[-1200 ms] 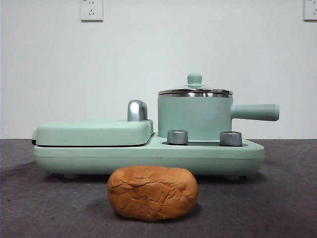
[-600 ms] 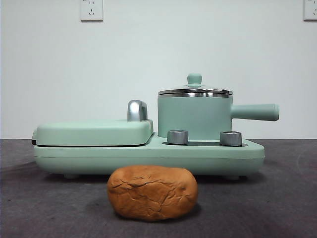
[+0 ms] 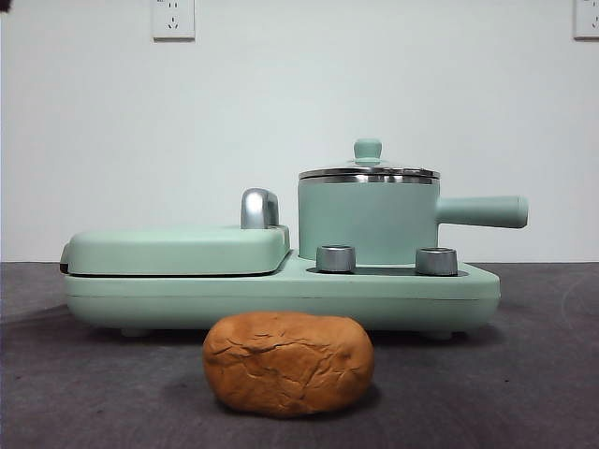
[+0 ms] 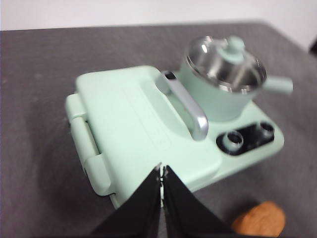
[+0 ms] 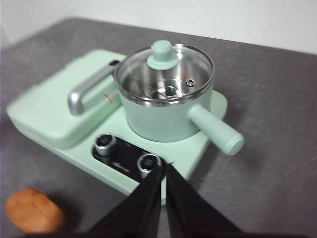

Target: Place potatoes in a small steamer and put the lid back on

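Note:
The potato [image 3: 288,363], an orange-brown cracked lump, lies on the dark table in front of the appliance. It also shows in the left wrist view [image 4: 260,218] and the right wrist view [image 5: 33,210]. The small mint-green steamer [image 3: 367,220] stands on the appliance's right side, its handle pointing right. The glass lid [image 3: 368,150] with its green knob sits on the steamer. My left gripper [image 4: 162,171] is shut and empty, high above the griddle side. My right gripper [image 5: 163,168] is shut and empty, high above the appliance's knobs, near the steamer [image 5: 158,121].
The mint-green appliance base [image 3: 281,295] carries a flat griddle cover [image 3: 178,251] with a chrome handle [image 3: 259,208] on the left and two steel knobs [image 3: 336,258] in front of the steamer. A black arm tip [image 3: 4,4] shows at the top left corner.
A small black arm tip has come into the front view's top left corner. The potato, steamer and lid have not moved.

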